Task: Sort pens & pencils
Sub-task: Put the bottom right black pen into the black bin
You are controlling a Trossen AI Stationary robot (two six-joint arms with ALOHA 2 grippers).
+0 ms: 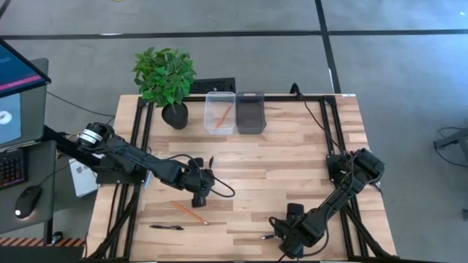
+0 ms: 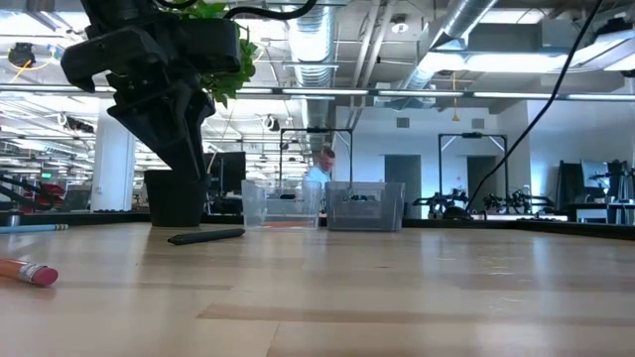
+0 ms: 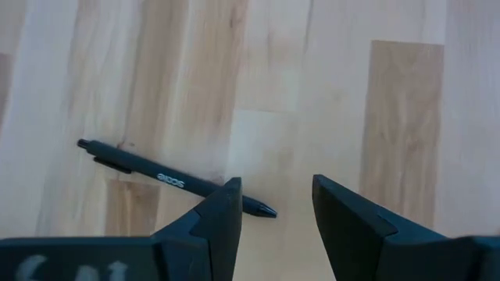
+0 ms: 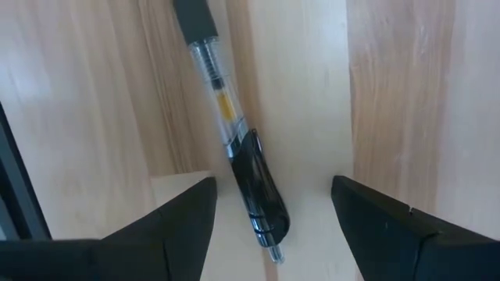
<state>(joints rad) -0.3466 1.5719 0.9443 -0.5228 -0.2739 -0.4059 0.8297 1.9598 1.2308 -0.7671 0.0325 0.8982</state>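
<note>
High view: left gripper (image 1: pixel 200 191) low over mid-table, left of centre; right gripper (image 1: pixel 281 241) near the front edge, right of centre. Two bins at the back edge, a clear bin (image 1: pixel 220 112) with one pencil (image 1: pixel 223 113) lying in it, and a dark bin (image 1: pixel 250 112) just beside it on the right; what the dark one holds cannot be told from above. Plant (image 1: pixel 167 77) in a black pot to the left of the bins. On the table (image 1: pixel 292 157) near the front: another pencil (image 1: pixel 189 212) lying diagonally, a black pen (image 1: pixel 167 227) in front of it, and a small pen (image 1: pixel 269 237) just beside the right gripper. Left wrist view adds what the high view lacks: fingers (image 3: pixel 223 222) partly open and empty, hovering over bare wood, with a black pen (image 3: pixel 176 180) bearing white lettering lying slantwise beside one finger, its tip reaching toward the gap. Right wrist view: fingers (image 4: pixel 187 218) spread wide, nothing gripped, a clear-barrelled pen (image 4: pixel 233 133) with black grip and clip lying on the wood between them, apart from both. Low view: pink eraser end of a pencil (image 2: pixel 28 271) at the left edge, a black pen (image 2: pixel 206 236) flat on the table farther back, a dark arm above it, both bins and the pot behind
</note>
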